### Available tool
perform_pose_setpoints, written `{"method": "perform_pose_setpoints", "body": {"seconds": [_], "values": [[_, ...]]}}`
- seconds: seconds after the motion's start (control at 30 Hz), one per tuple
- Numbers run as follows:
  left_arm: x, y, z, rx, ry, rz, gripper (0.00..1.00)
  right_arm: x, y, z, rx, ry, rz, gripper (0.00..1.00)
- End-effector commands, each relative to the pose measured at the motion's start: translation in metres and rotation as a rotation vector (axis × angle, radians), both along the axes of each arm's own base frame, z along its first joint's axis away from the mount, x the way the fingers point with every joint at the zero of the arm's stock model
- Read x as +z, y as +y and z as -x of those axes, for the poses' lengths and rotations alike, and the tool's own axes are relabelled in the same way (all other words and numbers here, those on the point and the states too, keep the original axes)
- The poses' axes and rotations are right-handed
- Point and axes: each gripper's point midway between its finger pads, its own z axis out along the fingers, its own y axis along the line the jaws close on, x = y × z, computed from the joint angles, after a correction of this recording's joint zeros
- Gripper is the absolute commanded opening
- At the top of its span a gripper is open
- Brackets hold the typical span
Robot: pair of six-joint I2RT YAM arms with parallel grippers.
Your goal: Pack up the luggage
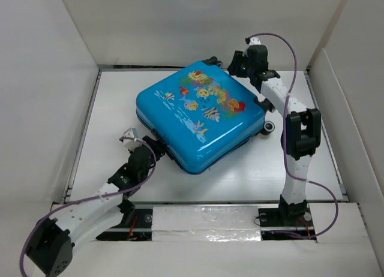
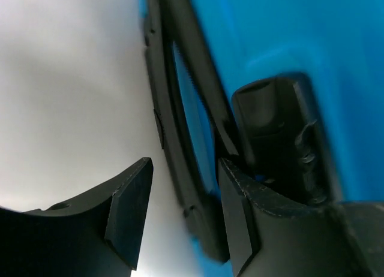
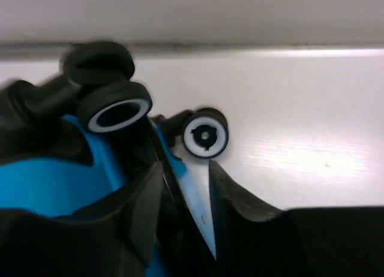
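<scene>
The luggage (image 1: 198,115) is a bright blue hard-shell suitcase with a fish print, lying flat and closed in the middle of the table. My left gripper (image 1: 149,146) sits at its near-left edge. In the left wrist view the left gripper (image 2: 183,223) is open, its jaws straddling the black carry handle, with bare table showing beside one finger (image 2: 129,220). My right gripper (image 1: 237,64) is at the far right corner. There the right gripper (image 3: 186,211) stands open over the blue shell rim (image 3: 192,199), just below a black-and-white wheel (image 3: 206,135).
White walls (image 1: 48,79) box in the table on the left, back and right. The back wall's foot (image 3: 240,48) runs close behind the wheels. Another wheel (image 1: 269,127) sticks out at the suitcase's right corner. A taped strip (image 1: 204,229) lies between the arm bases.
</scene>
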Motion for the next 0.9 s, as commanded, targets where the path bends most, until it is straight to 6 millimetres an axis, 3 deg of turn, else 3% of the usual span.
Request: {"method": "perform_pose_setpoints", "body": {"seconds": [0.0,0.03,0.07,0.1,0.13,0.2,0.23,0.3,0.33,0.37,0.43,0.47,0.5,0.57,0.6,0.67,0.77,0.83,0.87], "values": [[0.043,-0.041,0.018,-0.167,-0.095,0.144,0.45,0.113,0.106,0.056,0.367,-0.136,-0.209,0.53],[0.046,-0.038,0.019,-0.158,-0.105,0.135,0.42,0.124,0.097,0.059,0.351,-0.154,-0.205,0.69],[0.055,-0.034,0.017,-0.140,-0.126,0.131,0.41,0.133,0.087,0.061,0.332,-0.180,-0.194,0.76],[0.062,-0.033,0.017,-0.139,-0.144,0.133,0.40,0.142,0.065,0.058,0.255,-0.207,-0.178,0.80],[0.065,-0.032,0.017,-0.142,-0.154,0.125,0.38,0.154,0.046,0.076,0.208,-0.228,-0.171,0.85],[0.074,-0.033,0.016,-0.145,-0.171,0.121,0.33,0.172,0.006,0.088,0.068,-0.299,-0.174,0.86],[0.076,-0.032,0.015,-0.140,-0.173,0.121,0.30,0.172,-0.007,0.119,0.038,-0.306,-0.181,0.82],[0.084,-0.031,0.013,-0.130,-0.198,0.130,0.23,0.170,-0.039,0.146,-0.089,-0.341,-0.198,0.64],[0.086,-0.030,0.013,-0.122,-0.205,0.132,0.13,0.167,-0.049,0.159,-0.128,-0.367,-0.204,0.29],[0.089,-0.025,0.011,-0.102,-0.216,0.126,0.11,0.143,-0.062,0.187,-0.185,-0.349,-0.236,0.13],[0.086,-0.014,0.010,-0.051,-0.213,0.103,0.09,0.114,-0.078,0.209,-0.247,-0.320,-0.249,0.00],[0.087,-0.003,0.008,0.020,-0.214,0.104,0.09,0.083,-0.086,0.226,-0.281,-0.276,-0.271,0.00],[0.086,0.003,0.008,0.047,-0.208,0.092,0.11,0.069,-0.088,0.235,-0.292,-0.258,-0.283,0.00],[0.097,0.018,0.005,0.125,-0.238,0.099,0.27,0.047,-0.097,0.245,-0.320,-0.249,-0.306,0.00],[0.108,0.019,0.005,0.138,-0.266,0.137,0.32,0.026,-0.099,0.254,-0.317,-0.223,-0.306,0.00],[0.131,0.022,0.002,0.150,-0.333,0.166,0.43,0.018,-0.089,0.260,-0.241,-0.226,-0.319,0.00],[0.176,0.037,-0.010,0.224,-0.432,0.195,0.49,0.006,-0.070,0.271,-0.116,-0.223,-0.358,0.00],[0.189,0.042,-0.028,0.256,-0.445,0.171,0.52,-0.011,-0.082,0.267,-0.186,-0.188,-0.367,0.00],[0.217,0.034,-0.035,0.200,-0.478,0.194,0.55,-0.020,-0.089,0.265,-0.223,-0.154,-0.371,0.00]]}}
